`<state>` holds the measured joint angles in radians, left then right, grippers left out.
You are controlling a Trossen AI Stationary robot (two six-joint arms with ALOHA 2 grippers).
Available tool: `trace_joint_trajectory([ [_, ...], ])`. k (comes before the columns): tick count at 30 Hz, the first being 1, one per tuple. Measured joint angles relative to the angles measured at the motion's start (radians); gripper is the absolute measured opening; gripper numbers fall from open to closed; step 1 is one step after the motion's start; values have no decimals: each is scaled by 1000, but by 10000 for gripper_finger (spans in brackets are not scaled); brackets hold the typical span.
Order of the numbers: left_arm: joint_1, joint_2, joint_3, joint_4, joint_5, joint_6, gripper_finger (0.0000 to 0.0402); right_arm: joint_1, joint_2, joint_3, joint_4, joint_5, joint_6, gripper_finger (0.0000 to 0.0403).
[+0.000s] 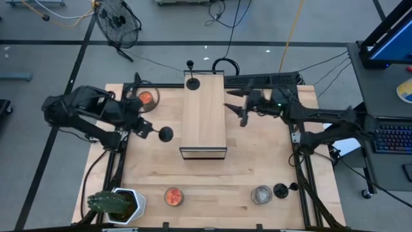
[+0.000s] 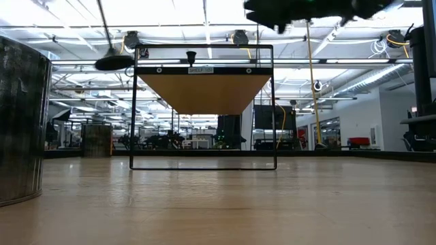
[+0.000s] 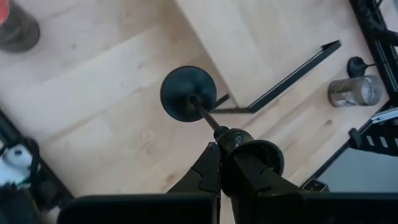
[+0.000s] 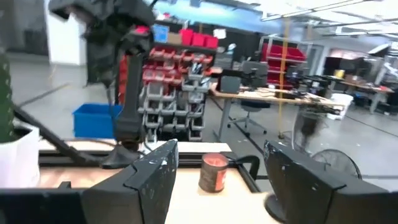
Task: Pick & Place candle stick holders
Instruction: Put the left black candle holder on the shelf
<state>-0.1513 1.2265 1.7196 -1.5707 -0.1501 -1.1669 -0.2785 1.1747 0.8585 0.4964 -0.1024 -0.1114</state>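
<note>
A tall open shelf with a wooden top (image 1: pixel 205 116) stands mid-table, with one black candle stick holder (image 1: pixel 191 80) upright on the far end of its top. My left gripper (image 1: pixel 149 131), left of the shelf and high above the table, is shut on a second holder (image 3: pixel 188 93). That holder's disc base (image 2: pixel 114 63) hangs lowest. My right gripper (image 1: pixel 237 107) hovers open and roughly level by the shelf's right side, with nothing between its fingers (image 4: pixel 158 174). A third holder (image 1: pixel 280 190) stands on its base near the table's front right. My left gripper pinches the holder's thin stem at its free end (image 3: pixel 219 132), opposite the disc, between the two fingers. The fingers slant down from the table's left and lie roughly along the stem. The holder is lifted clear of the table, tilted, with its disc base (image 1: pixel 165 134) toward the shelf.
A red candle jar (image 1: pixel 147 98) sits at the far left and an orange one (image 1: pixel 173 196) near the front edge. A grey jar (image 1: pixel 261 194) stands beside the third holder. A potted cactus (image 1: pixel 116 205) fills the front left corner. Bare wood lies between shelf and front edge.
</note>
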Motion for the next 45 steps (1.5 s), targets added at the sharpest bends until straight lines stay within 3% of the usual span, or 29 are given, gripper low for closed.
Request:
trace_joint_trajectory([
  [10, 86, 155, 225, 2, 0, 180, 8, 78, 248, 347, -251, -4, -167, 231],
  [16, 140, 229, 333, 4, 12, 259, 8, 130, 333, 456, -262, -13, -248, 231],
  [24, 212, 302, 384, 79, 78, 374, 8, 159, 395, 523, -262, -30, -252, 231],
  [45, 330, 447, 385, 314, 236, 567, 8, 163, 396, 530, -359, -29, -215, 230],
])
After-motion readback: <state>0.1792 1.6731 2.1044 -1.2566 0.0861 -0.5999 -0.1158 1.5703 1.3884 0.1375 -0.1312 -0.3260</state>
